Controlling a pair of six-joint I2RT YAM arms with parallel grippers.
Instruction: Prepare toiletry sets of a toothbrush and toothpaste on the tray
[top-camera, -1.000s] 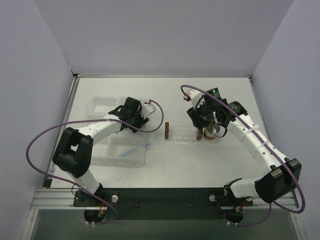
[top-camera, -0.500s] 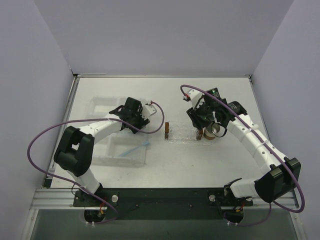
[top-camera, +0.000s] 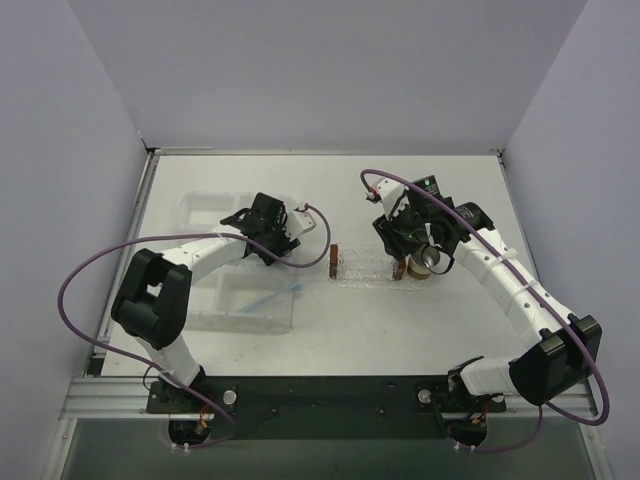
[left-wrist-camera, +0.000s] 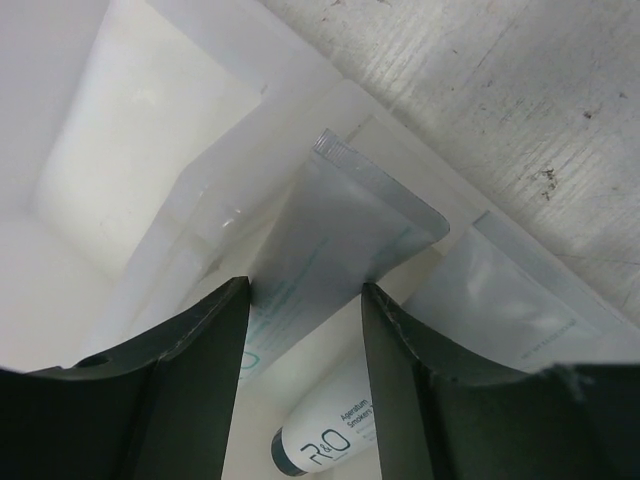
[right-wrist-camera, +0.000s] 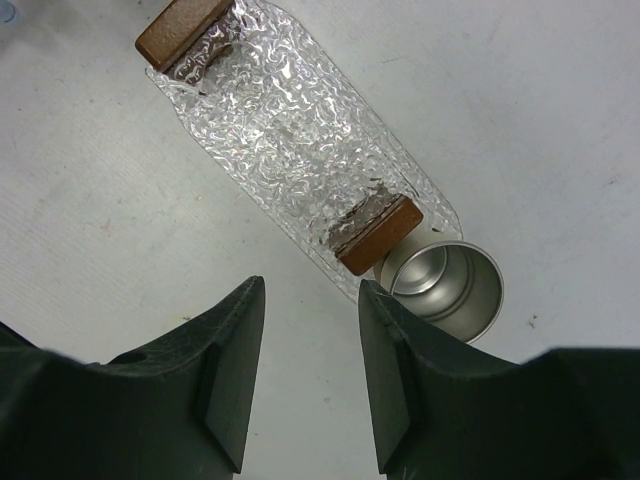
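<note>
A pale toothpaste (left-wrist-camera: 335, 235) tube with a flat crimped end lies between the open fingertips of my left gripper (left-wrist-camera: 305, 300), in the clear box. Below it lies a second tube (left-wrist-camera: 335, 440) with a dark teal cap, and a third (left-wrist-camera: 500, 290) lies to the right. From above, the left gripper (top-camera: 275, 238) is over the box's back right part. The light-blue toothbrush (top-camera: 272, 295) lies in the box's near compartment. The bumpy clear tray (right-wrist-camera: 290, 130) (top-camera: 368, 267) holds nothing. My right gripper (right-wrist-camera: 310, 380) (top-camera: 405, 250) hangs open and empty above the table beside the tray's right end.
The clear compartment box (top-camera: 200, 215) stands at the left of the table. A brown block (right-wrist-camera: 180, 30) sits at one end of the tray, another brown block (right-wrist-camera: 378, 232) at the other. A small metal cup (right-wrist-camera: 445, 290) (top-camera: 430, 262) touches the tray's right end.
My left gripper has shifted slightly back and to the right over the box. The right arm has not moved.
</note>
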